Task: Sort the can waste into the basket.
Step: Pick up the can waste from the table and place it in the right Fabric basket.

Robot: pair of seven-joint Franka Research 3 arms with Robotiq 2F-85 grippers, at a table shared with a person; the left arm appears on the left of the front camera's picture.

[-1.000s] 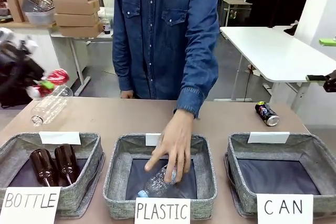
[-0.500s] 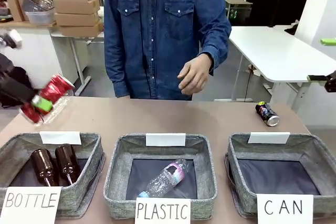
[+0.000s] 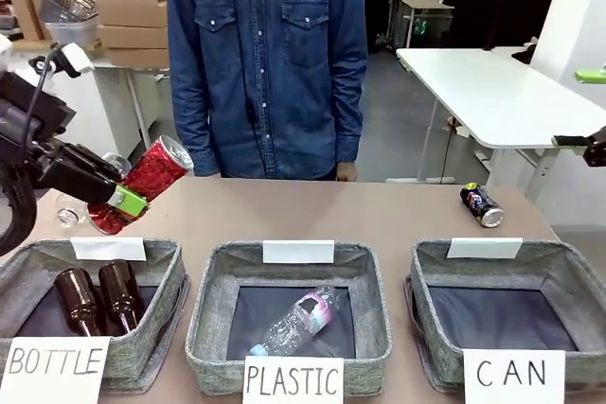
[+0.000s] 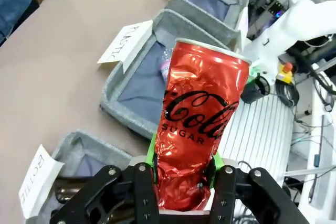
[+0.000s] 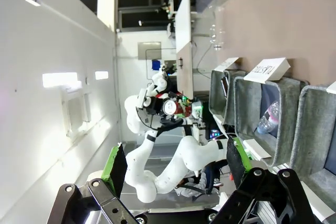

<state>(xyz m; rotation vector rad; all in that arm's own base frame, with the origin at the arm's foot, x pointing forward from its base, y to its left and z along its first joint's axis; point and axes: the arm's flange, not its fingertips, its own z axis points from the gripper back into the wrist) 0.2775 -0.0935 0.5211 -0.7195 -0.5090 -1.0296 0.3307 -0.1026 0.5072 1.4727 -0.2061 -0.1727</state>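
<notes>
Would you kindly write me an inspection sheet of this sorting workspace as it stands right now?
Surface: brown table, bare between the items.
Job's things: crushed red can held above the table's left end; Pepsi can lying behind the CAN basket, nothing seen inside it.
Clutter: PLASTIC basket with a clear bottle; BOTTLE basket with two brown bottles; second clear bottle lying far left.
Tools: left tool shut on the crushed red can; right tool open.
Cables: black cable along the left arm.
Surroundings: person in denim opposite; white table; cardboard boxes.

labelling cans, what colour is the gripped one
Shiny red can, black lettering; best in left wrist view.
</notes>
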